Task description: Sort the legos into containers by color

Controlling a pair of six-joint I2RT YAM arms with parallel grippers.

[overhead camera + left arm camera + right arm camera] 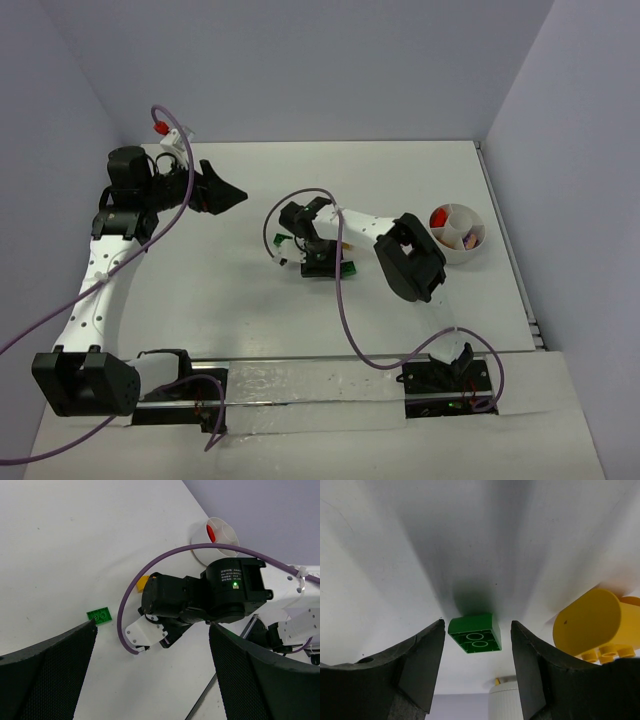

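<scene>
Edges/room: the surface (250,320) is running white and matte out to lilac walls (300,60) on the left, far and right sides. One wide bare stretch is lying between the two arms, and another is lying in front of the left arm. The white round cup (470,257) is sitting near the right edge, well apart from both sets of jaws. Its inner walls are splitting it into wedges, and a red brick (439,217) is showing in one wedge.

The right gripper (476,624) is reaching in low: its jaws are standing spread around a green brick (475,635) on the surface, with a narrow gap showing on each side. A yellow brick (592,625), glossy with a rounded end, is lying just outside one jaw.

The left gripper (152,627) is hovering with its jaws spread wide and holding nothing; the pads are showing a fine black mesh. A second green brick (99,615), flat and studded, is lying alone near the right arm's wrist.

Writing: the label (231,575) on the black motor housing (240,597) is too small to read. A green light (235,585) is glowing beside it.
</scene>
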